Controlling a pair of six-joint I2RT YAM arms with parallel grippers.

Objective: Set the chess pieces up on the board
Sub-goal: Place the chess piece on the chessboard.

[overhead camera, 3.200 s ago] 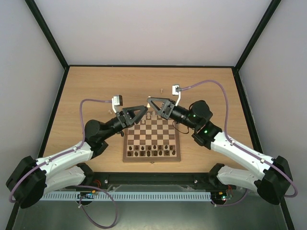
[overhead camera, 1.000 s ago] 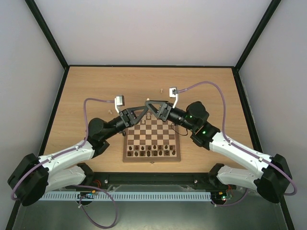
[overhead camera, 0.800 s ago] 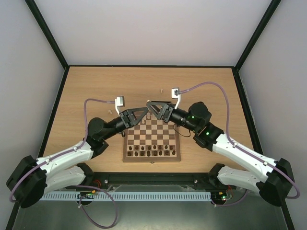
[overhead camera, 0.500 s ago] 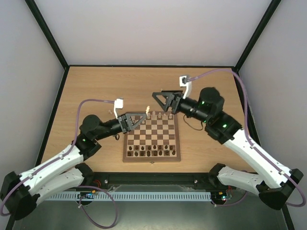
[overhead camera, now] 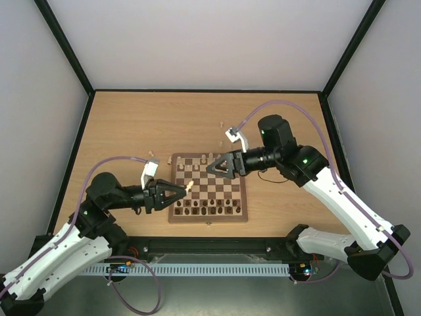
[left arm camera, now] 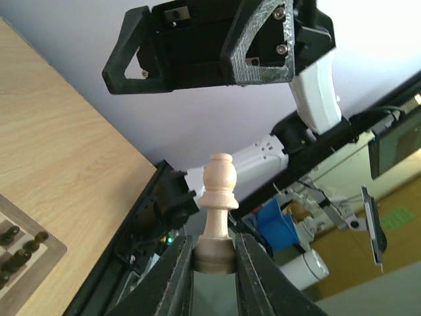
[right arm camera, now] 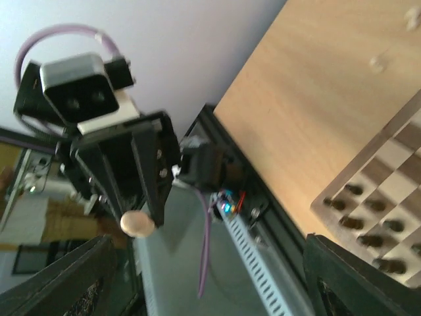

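Observation:
The board (overhead camera: 209,197) lies in the middle of the table, with dark chessmen (overhead camera: 209,209) on its two near rows. A few pale chess pieces (overhead camera: 208,157) stand at its far edge. My left gripper (overhead camera: 183,189) hovers over the board's near left part, shut on the base of a pale chess piece (left arm camera: 218,197) that points toward the right arm. My right gripper (overhead camera: 212,167) hangs above the board's far half, facing the left one, open and empty. In the right wrist view the held piece (right arm camera: 137,224) shows end-on.
Four loose pale pieces lie on the tabletop, two beyond the board (overhead camera: 222,123) and two to the board's far left (overhead camera: 151,153). A black frame (overhead camera: 197,245) edges the table behind the arm bases. The board's corner (left arm camera: 29,245) shows low in the left wrist view.
Both arms left the board's far edge. The left swung back toward the near left, still holding its pale piece. The right gripper opened and turned to face the left one.

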